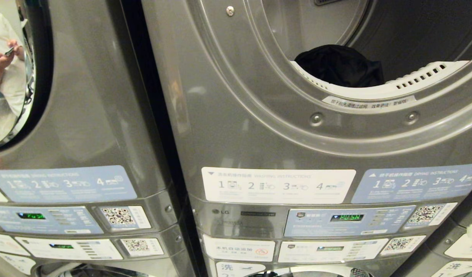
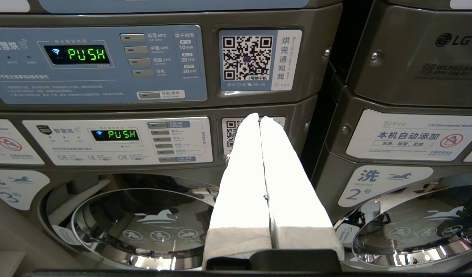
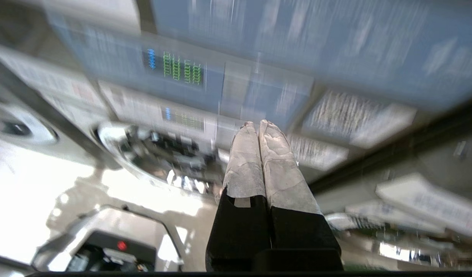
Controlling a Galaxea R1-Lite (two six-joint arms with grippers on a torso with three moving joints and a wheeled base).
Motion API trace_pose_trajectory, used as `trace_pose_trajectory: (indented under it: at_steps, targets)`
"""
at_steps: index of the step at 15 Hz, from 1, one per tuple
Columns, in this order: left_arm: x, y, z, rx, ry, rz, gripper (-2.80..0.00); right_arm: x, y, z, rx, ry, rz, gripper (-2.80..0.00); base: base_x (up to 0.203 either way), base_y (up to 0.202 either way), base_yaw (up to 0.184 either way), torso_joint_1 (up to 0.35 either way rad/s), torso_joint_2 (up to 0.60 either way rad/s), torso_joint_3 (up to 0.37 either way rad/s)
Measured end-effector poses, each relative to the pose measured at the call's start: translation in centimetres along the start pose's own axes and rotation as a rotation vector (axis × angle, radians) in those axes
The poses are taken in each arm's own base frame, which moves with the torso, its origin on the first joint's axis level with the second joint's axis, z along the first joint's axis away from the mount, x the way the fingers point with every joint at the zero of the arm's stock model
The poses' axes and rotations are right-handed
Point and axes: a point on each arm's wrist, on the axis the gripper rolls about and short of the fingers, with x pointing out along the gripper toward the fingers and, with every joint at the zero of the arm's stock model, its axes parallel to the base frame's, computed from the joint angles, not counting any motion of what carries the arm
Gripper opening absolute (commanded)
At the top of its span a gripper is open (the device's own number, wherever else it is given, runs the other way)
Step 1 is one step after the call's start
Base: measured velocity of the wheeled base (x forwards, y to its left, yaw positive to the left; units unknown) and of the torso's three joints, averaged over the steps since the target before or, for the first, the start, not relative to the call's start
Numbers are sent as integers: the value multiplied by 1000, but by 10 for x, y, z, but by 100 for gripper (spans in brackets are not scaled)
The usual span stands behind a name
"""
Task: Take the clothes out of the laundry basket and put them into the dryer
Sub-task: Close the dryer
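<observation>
Reflection (image 1: 7, 73): far left of the head view, a person shows in the neighbouring machine's round door, hands raised together.
Dryer (image 1: 259, 96): grey, door opening wide open at upper right, white lint rim along the bottom of the hole.
Clothes (image 1: 339, 65): one black garment lies inside the drum, resting against that white rim.
Panel (image 1: 347, 221): below the opening, green display reads PUSH.
Left gripper (image 2: 260, 117): white-covered fingers pressed together, empty, pointing at the QR sticker (image 2: 255, 59) above the lower washer door (image 2: 143, 227).
Right gripper (image 3: 257, 124): fingers together, nothing between them, aimed at blurred control panels.
Basket: out of sight.
</observation>
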Motion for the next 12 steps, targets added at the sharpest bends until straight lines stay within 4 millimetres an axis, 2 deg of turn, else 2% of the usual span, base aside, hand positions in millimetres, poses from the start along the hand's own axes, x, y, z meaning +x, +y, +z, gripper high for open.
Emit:
trace_pose_trajectory:
  at_steps: [3, 5, 8, 12]
  targets:
    - [0, 0, 0, 0, 0, 0, -280, -12, 19, -71, -20, -33, -26, -280, 0, 0, 0, 0, 0, 0]
    - [0, 0, 0, -2, 0, 0, -280, -14, 26, -102, -28, -69, -60, -280, 0, 0, 0, 0, 0, 0]
    - [0, 0, 0, -3, 0, 0, -280, -21, 32, -125, -64, -206, -157, -280, 0, 0, 0, 0, 0, 0]
    - [0, 0, 0, -6, -1, 0, -280, -29, 35, -136, -61, -352, -197, -280, 0, 0, 0, 0, 0, 0]
